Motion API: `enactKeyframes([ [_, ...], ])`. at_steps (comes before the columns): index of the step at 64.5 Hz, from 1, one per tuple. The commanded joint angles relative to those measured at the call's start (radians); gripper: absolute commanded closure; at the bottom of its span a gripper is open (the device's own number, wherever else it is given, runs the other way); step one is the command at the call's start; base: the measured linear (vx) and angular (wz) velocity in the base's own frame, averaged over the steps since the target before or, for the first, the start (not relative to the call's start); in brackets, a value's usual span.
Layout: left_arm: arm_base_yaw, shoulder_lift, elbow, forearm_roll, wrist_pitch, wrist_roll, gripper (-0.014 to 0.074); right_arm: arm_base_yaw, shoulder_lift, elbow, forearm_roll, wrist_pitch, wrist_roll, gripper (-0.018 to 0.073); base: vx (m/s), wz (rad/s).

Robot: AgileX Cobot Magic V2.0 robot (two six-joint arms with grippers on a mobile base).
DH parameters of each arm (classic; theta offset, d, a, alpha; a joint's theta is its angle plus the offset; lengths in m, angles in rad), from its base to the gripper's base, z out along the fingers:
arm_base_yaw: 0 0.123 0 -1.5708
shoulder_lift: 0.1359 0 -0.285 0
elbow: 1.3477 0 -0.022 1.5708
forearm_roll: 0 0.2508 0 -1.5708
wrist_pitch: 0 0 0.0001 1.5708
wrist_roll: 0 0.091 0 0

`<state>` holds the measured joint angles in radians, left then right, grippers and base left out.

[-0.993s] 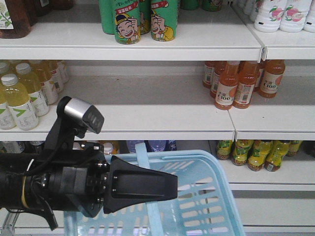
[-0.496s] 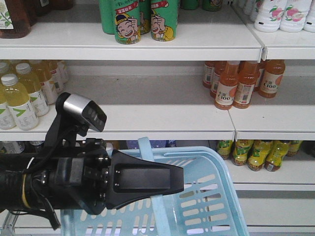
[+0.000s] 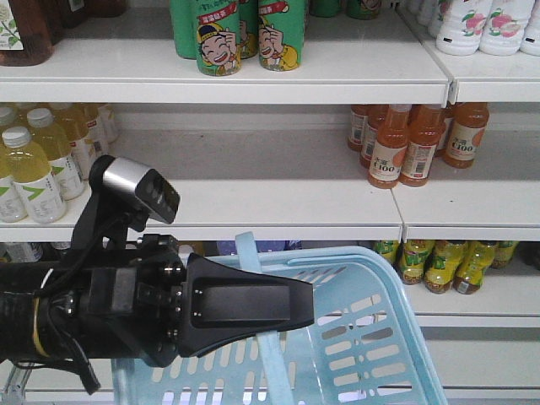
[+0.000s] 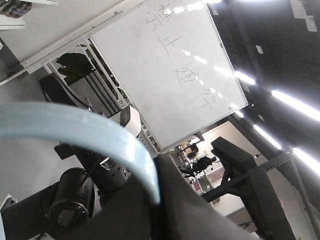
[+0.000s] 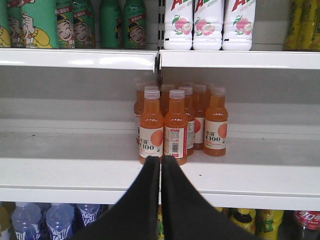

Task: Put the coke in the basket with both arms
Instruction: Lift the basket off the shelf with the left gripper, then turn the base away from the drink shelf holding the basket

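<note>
**While your left tool grips the basket handle, your right tool faces the juice shelf**

Where the front view looks onto the store shelves, your left tool [image 3: 305, 305] reaches in from the left with its broad flat side toward the camera. The light blue basket [image 3: 396, 337] hangs below and behind it, in front of the lower shelves. The basket's handle [image 3: 246, 251] stands upright and passes behind the tool. In the left wrist view it curves across and ends against a dark finger, so the tool is pinching it. A silver-capped camera module [image 3: 139, 187] sits above that wrist.

Your right tool [image 5: 160, 160] has its two black fingers pressed together, with only a thin seam between them. It points at a cluster of orange C100 bottles [image 5: 175, 130] on the middle shelf [image 5: 75, 172]. A red-labelled bottle [image 5: 306, 220] shows on the shelf below, at the right edge. You can tell from here that it is the coke.
</note>
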<state>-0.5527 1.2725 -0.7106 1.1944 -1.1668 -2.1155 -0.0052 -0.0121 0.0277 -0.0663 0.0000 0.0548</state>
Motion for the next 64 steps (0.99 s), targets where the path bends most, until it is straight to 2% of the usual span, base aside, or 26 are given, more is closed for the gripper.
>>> enactKeyframes([
  [1, 0.000, -0.030, -0.021, -0.091, -0.211, -0.001, 0.0604, -0.003, -0.015, 0.015, -0.009, -0.071, -0.002, 0.0564, 0.00, 0.00],
  [10, 0.000, -0.030, -0.021, -0.072, -0.211, -0.001, 0.0604, -0.003, -0.015, 0.015, -0.009, -0.071, -0.002, 0.0564, 0.00, 0.00],
  [64, 0.000, -0.030, -0.021, -0.073, -0.211, -0.001, 0.0604, -0.003, -0.015, 0.015, -0.009, -0.071, -0.002, 0.0564, 0.00, 0.00],
])
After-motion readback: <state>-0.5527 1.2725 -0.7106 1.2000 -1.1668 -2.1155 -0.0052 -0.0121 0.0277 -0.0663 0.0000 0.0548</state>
